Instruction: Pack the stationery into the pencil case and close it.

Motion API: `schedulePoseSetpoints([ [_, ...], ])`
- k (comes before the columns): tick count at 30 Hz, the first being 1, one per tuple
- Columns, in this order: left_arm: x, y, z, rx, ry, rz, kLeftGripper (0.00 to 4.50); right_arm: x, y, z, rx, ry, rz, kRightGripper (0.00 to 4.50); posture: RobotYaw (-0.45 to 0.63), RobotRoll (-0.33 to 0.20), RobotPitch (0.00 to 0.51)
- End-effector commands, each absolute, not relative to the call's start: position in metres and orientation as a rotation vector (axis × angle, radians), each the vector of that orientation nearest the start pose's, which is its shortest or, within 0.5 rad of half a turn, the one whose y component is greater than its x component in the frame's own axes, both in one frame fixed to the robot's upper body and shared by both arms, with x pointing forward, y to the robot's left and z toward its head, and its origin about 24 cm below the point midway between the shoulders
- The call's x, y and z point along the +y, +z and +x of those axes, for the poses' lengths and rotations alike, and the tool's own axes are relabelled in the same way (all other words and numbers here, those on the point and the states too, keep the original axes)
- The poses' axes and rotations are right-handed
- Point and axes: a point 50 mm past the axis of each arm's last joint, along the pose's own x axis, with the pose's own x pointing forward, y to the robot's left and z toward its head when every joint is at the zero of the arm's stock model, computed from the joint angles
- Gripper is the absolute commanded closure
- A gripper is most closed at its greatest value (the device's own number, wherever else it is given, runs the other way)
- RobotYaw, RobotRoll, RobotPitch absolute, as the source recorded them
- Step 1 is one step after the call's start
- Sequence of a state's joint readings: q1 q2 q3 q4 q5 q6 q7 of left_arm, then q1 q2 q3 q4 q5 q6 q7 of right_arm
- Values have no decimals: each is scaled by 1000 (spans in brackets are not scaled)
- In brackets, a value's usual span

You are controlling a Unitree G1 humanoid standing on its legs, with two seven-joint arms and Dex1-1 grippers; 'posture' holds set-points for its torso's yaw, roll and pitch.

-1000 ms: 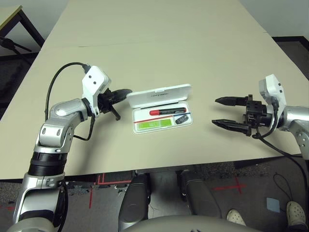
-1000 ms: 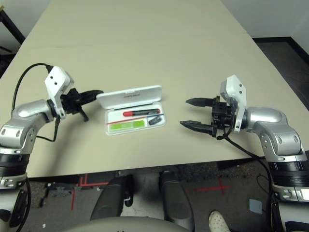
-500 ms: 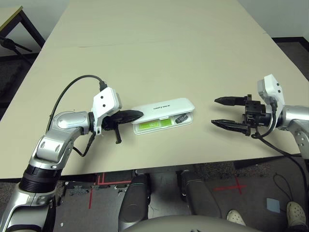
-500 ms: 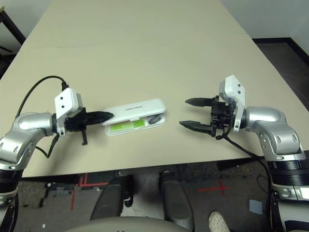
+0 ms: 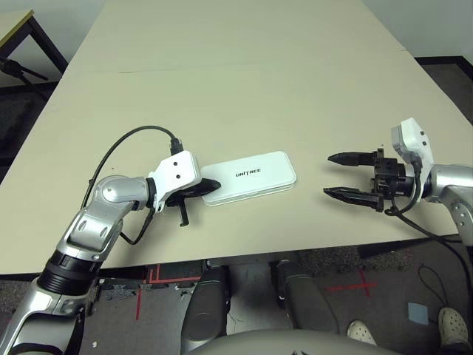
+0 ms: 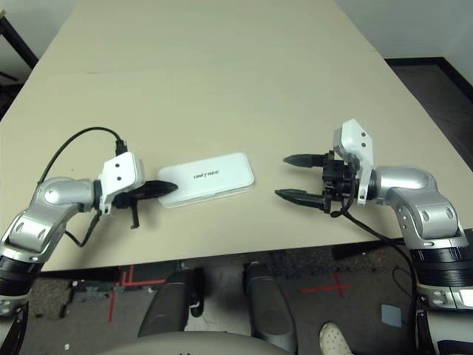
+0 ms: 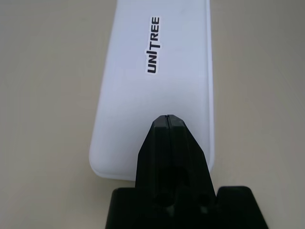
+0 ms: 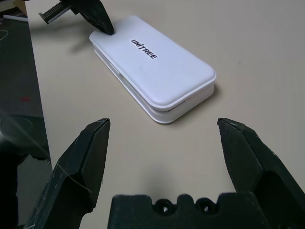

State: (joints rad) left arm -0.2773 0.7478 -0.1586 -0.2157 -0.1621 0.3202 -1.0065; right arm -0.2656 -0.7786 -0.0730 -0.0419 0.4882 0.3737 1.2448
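Note:
The white pencil case (image 5: 251, 176) lies flat near the table's front edge with its lid down, dark lettering facing up. The stationery is hidden inside it. My left gripper (image 5: 211, 186) is shut, and its joined fingertips (image 7: 167, 119) rest on the left end of the lid. The right wrist view also shows that gripper's tip (image 8: 101, 23) touching the case (image 8: 152, 67). My right gripper (image 5: 334, 175) hovers open a short way to the right of the case, pointing at it, with nothing between its fingers (image 8: 86, 157).
The beige table (image 5: 244, 81) stretches far back, with a thin seam across it. Its front edge runs just below both grippers. A person's shoes (image 5: 443, 325) stand on the floor at the bottom right, and another table's legs (image 5: 22, 52) show at the top left.
The lid has come down from standing open to fully shut, covering the stationery. My shut left gripper swung right and toward the front edge with it. The right gripper has barely moved.

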Motion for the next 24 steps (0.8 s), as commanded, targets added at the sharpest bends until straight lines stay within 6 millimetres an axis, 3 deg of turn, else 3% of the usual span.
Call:
schedulePoseSetpoints([
  [1, 184, 116, 263, 308, -1110, 648, 4464, -230, 145, 258, 202, 1188, -241, 0, -78, 0, 178],
  [14, 177, 103, 255, 387, -1208, 720, 4464, -227, 141, 256, 199, 1166, -242, 0, -95, 0, 176],
  [19, 180, 117, 261, 247, -1114, 604, 4464, -226, 142, 260, 171, 1138, -239, 0, -96, 0, 175],
  [22, 186, 139, 260, 107, -1070, 430, 3872, -227, 143, 267, 122, 1070, -225, 0, -84, 0, 176],
  [24, 190, 152, 258, -8, -1024, 347, 3206, -229, 143, 272, 92, 1024, -201, 0, -70, 0, 179],
])
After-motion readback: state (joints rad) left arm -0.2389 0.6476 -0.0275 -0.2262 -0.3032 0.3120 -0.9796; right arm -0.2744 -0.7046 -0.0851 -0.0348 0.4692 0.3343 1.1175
